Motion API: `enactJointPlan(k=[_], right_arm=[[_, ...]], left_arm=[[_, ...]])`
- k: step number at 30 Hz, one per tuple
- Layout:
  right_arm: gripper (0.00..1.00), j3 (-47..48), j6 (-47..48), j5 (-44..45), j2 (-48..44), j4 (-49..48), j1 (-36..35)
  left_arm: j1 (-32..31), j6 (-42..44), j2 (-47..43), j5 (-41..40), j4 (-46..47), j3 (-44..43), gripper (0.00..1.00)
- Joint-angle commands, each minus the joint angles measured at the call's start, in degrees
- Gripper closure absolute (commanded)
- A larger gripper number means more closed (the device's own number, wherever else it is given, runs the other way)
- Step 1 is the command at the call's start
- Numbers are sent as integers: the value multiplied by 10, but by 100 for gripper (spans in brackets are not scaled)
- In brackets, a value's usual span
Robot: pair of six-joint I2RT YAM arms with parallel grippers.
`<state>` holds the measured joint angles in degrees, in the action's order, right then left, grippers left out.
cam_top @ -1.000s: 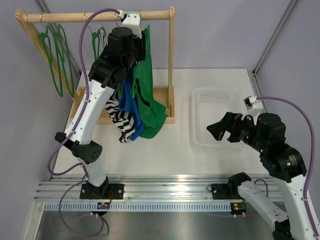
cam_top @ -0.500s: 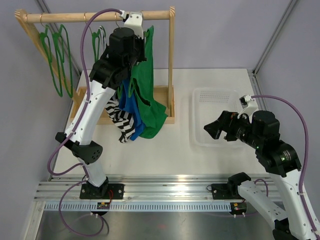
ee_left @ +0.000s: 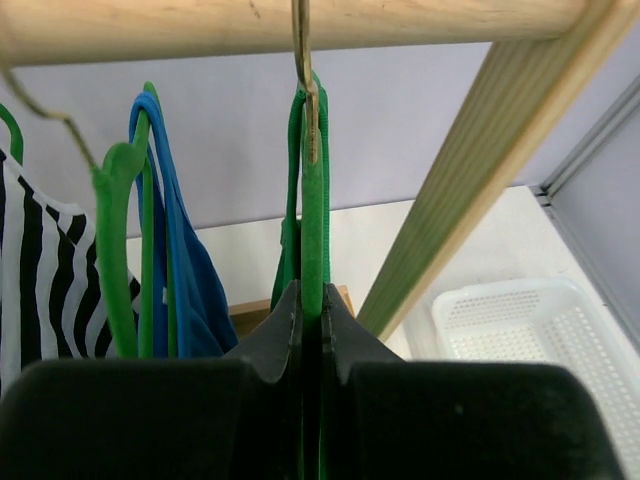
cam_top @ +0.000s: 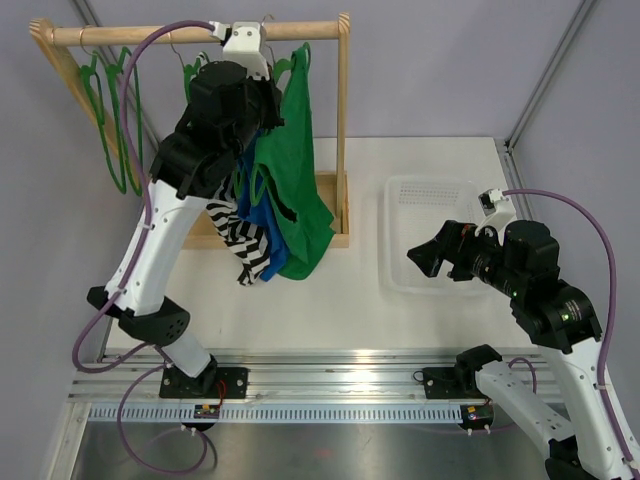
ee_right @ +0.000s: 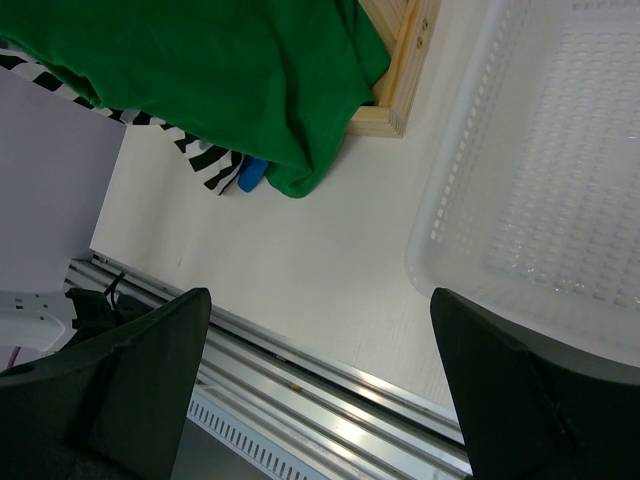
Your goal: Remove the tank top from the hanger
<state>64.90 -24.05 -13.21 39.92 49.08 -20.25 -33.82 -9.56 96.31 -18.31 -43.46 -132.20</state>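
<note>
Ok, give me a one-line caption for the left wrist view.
Left fingers closed on the green hanger below its hook on the wooden rail; blue top and striped top hang beside it.

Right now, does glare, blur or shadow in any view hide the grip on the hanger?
Top external: even light, only glare on the metal rail. Left wrist: the left gripper is a dark, soft foreground mass, yet the green hanger pinched in it reads clearly. Right wrist: the right gripper shows dark, defocused fingers; the basket is sharp.
</note>
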Motion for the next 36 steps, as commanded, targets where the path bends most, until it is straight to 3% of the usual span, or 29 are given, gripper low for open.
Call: enactJointPlan(k=[1,6,11,17,22,28,32,36], right_arm=[[1,5,-3,-13,-1,-25,-4],[0,3,-5,-12,-3,-38,-3],[0,4,-9,-48,9,-78,-3],[0,-29,-74,-211,48,-219,-4],[1,-49,-144,-226,127,-329,-5],[4,-8,-127,-152,243,-363,-80],[8,15,-100,-52,288,-365,-143],[15,33,-88,-16,338,-362,-173]], left_arm=[[-7,-34,-78,8,71,39,100],[-12,-84,-148,41,69,145,100],[-19,-144,-280,107,137,342,100],[-22,-193,-415,204,182,519,100],[-23,-208,-511,295,198,664,100],[-24,-199,-569,318,197,768,100],[-24,-193,-587,316,196,800,100],[-25,-193,-590,321,203,812,100]])
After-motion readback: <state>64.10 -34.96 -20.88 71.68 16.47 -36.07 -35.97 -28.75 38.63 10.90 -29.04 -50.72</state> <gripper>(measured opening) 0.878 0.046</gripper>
